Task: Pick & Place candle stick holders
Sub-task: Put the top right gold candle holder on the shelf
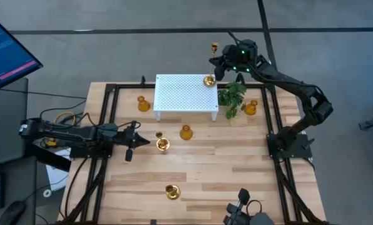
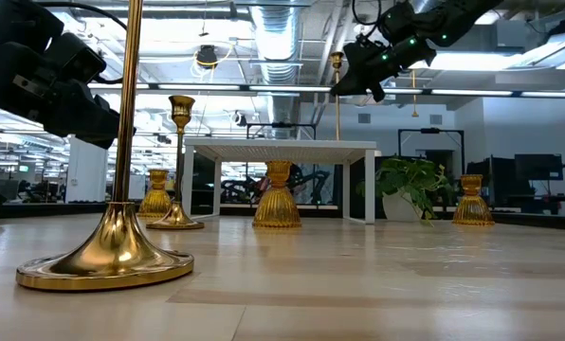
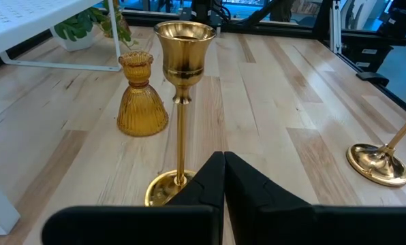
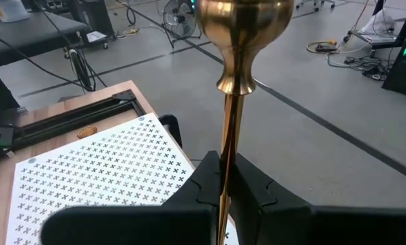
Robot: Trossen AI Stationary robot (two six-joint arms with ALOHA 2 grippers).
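Right tool [image 4: 225, 178] clamps a tall candle stick holder's [image 4: 238, 41] stem above the white stand [image 1: 183, 94]; left tool [image 3: 223, 178] hovers closed.

Grey concrete floor [image 1: 174, 37] with dark seam lines, lit monitor [image 1: 5, 47] beside the light wooden table [image 1: 205, 169], exposed silver ceiling ducts [image 2: 278, 43], strip lights, pedestal fan [image 4: 182, 17], cables on floor [image 4: 332, 51]

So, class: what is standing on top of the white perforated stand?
One tall gold candle stick holder stands at a far corner of the stand, its stem gripped by the right hand. The rest of the top is bare; the holder's base is hidden in the wrist view.
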